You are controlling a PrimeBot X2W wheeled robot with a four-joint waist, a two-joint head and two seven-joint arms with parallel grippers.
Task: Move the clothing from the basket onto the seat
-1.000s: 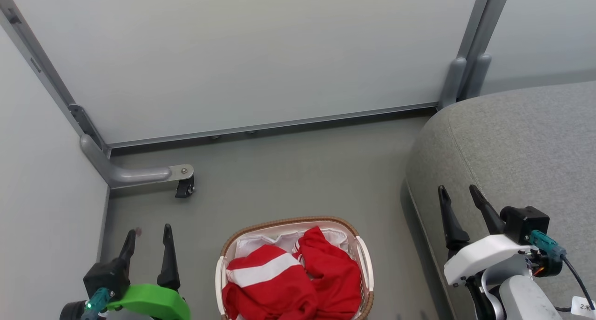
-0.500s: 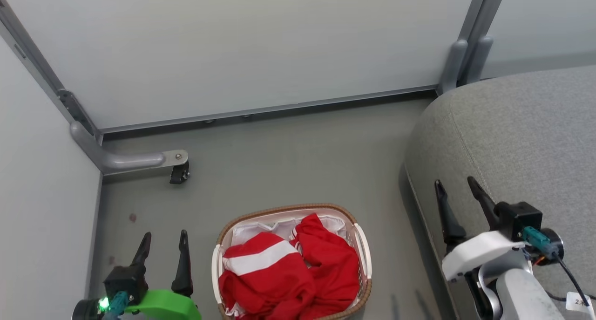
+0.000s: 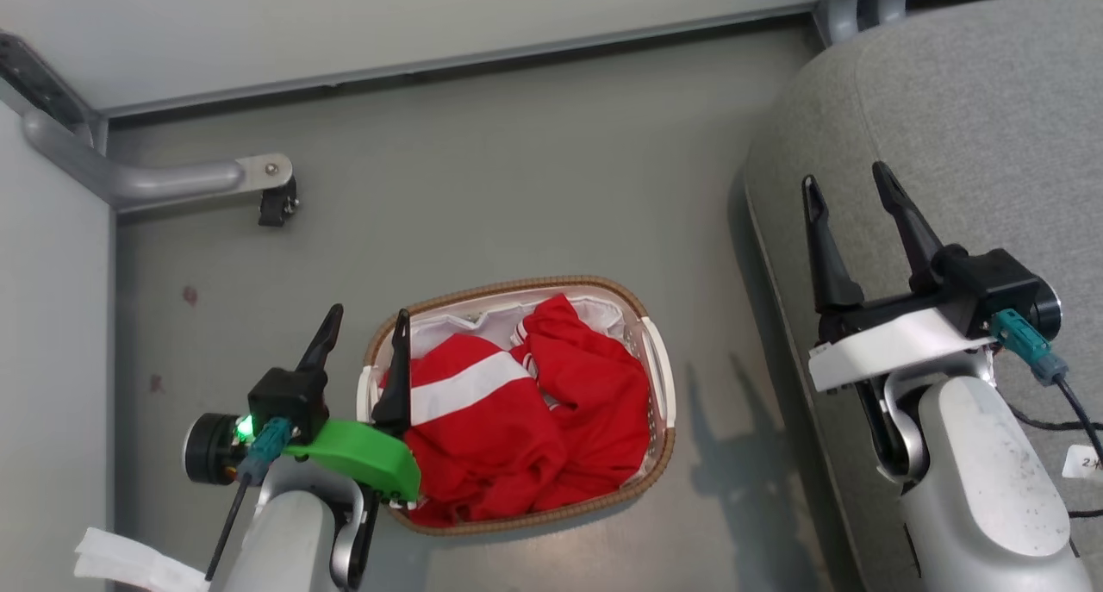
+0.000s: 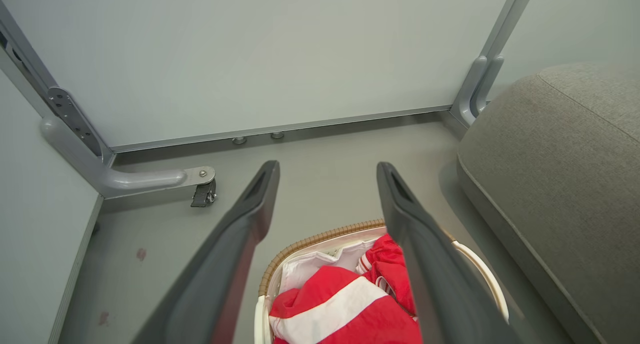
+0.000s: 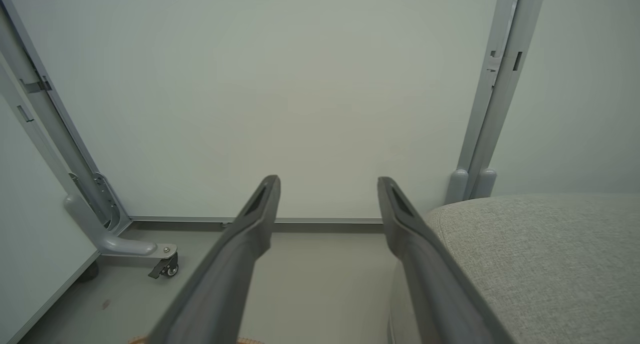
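**Left claw lines up over the basket; nothing lifted yet**

The basket (image 3: 551, 280) stands on the floor (image 3: 517, 161), well in from the far wall and just beside the left edge of the seat (image 3: 974, 101). The clothing (image 3: 517, 420) lies heaped inside it, two red garments with white bands filling most of the space. A strip of white liner (image 3: 465, 325) shows at the basket's far end. No clothing is on the seat, so the task looks to be at its first step: the reach for a garment.

The left gripper (image 3: 367, 316) is spread wide and empty. It hangs over the basket's left rim, one finger above the floor outside and the other above the edge of the clothing. How high it sits above the fabric is hard to tell. The right gripper (image 3: 844, 178) is also spread and empty, above the left edge of the seat.

The next move probably calls for the left gripper to shift toward the basket's middle and sink until both fingers straddle a raised fold. It should pinch red fabric alone, clear of liner and rim.
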